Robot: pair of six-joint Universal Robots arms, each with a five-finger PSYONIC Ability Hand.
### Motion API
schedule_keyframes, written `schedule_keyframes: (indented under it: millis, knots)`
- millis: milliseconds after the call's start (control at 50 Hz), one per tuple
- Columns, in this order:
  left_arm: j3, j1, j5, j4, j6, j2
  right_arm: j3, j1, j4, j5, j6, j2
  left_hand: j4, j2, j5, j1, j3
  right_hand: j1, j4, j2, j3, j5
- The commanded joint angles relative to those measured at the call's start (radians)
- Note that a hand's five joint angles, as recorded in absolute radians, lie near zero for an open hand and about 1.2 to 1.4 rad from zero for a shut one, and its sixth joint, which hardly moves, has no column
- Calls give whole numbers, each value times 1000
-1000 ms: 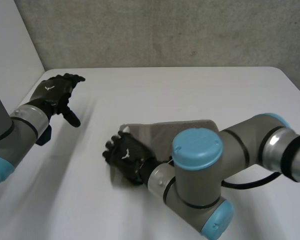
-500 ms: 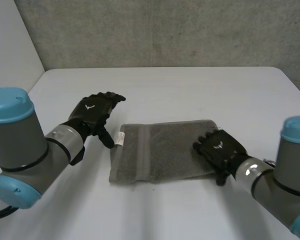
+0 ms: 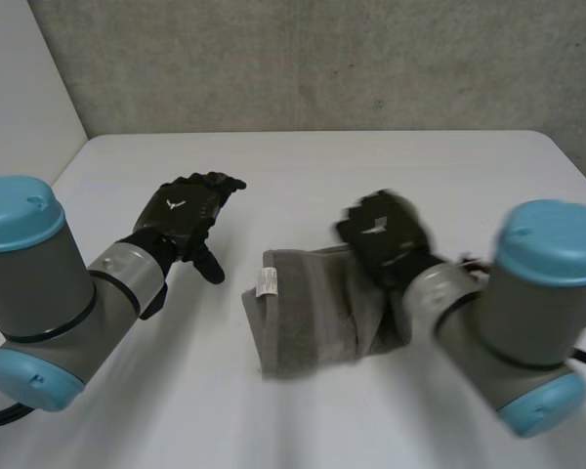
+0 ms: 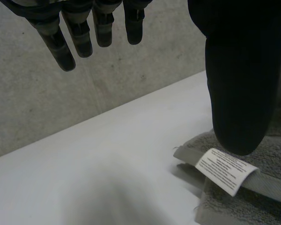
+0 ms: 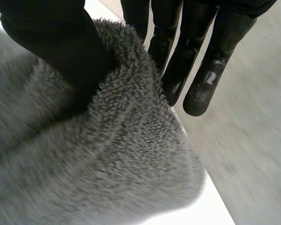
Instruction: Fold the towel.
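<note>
You can't see one end of the towel [image 3: 313, 313]: the blurred right hand [image 3: 383, 237] covers it, and the left wrist view crops it.

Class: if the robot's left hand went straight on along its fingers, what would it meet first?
The left hand points its straight fingers across bare table toward the grey wall, past the labelled corner of the towel beside its thumb. The way looks free up to the wall, though depth is unclear.

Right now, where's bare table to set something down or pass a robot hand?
Free: the far strip of table along the wall, and the patch between the left robot hand and the towel. Crowded: the towel's right end, pinched by the right robot hand, with its arm alongside.
</note>
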Motion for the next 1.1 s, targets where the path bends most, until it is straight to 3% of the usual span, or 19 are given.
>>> schedule_keyframes:
  millis: [20,160,180,200,220,240,260,400,480,640,700,740,880,1060,1100]
  knots:
    - [-1,22,-10,0,1,23,-107,247,79,-30,-74,161,12,13,-21,4,12,450,204,226,220,246]
    - [-1,29,-47,0,-2,37,-77,274,74,-88,-127,211,12,13,-21,4,12,450,204,226,220,246]
    - [-1,29,-53,0,-4,38,-70,267,73,-88,-127,203,12,13,-21,4,12,108,-138,-116,-122,-96]
    - [-1,29,-54,0,-5,38,-70,267,73,-88,-127,203,12,13,-21,4,12,105,-141,-120,-126,-100]
    - [-1,29,-54,0,-5,38,-61,262,73,-79,-123,189,12,13,-21,4,12,-442,-688,-666,-672,-646]
    - [1,28,-53,0,-5,38,-61,262,73,-79,-123,189,12,13,-21,4,12,-447,-693,-672,-677,-652]
    - [2,28,-53,0,-5,38,-57,256,74,-68,-111,165,12,13,-21,4,12,-771,-1018,-996,-1002,-976]
    - [34,13,-50,0,-15,40,-1,129,76,-56,-9,28,27,28,-6,19,26,-771,-1018,-996,-1002,-976]
    - [76,-24,-53,-3,-31,37,28,55,85,-54,122,-60,33,34,0,25,32,-771,-1018,-996,-1002,-976]
    - [200,-165,-59,-38,-162,-66,32,-90,161,-71,362,-108,68,69,35,60,67,-771,-1018,-996,-1002,-976]
    - [264,-228,-64,-115,-209,-132,20,-120,224,-108,422,-107,71,72,38,63,70,-771,-1018,-996,-1002,-976]
    - [336,-273,-97,-202,-251,-202,9,-131,252,-130,442,-102,71,72,38,63,70,-771,-1018,-996,-1002,-976]
    - [477,-329,-212,-304,-283,-305,-15,-201,324,-234,485,-70,65,66,32,57,64,-771,-1018,-996,-1002,-976]
    - [499,-353,-291,-339,-268,-393,-78,-229,332,-239,479,20,65,66,32,57,64,-771,-1018,-996,-1002,-976]
    - [478,-354,-350,-345,-263,-391,-90,-226,335,-237,475,45,65,66,32,57,64,-771,-1018,-996,-1002,-976]
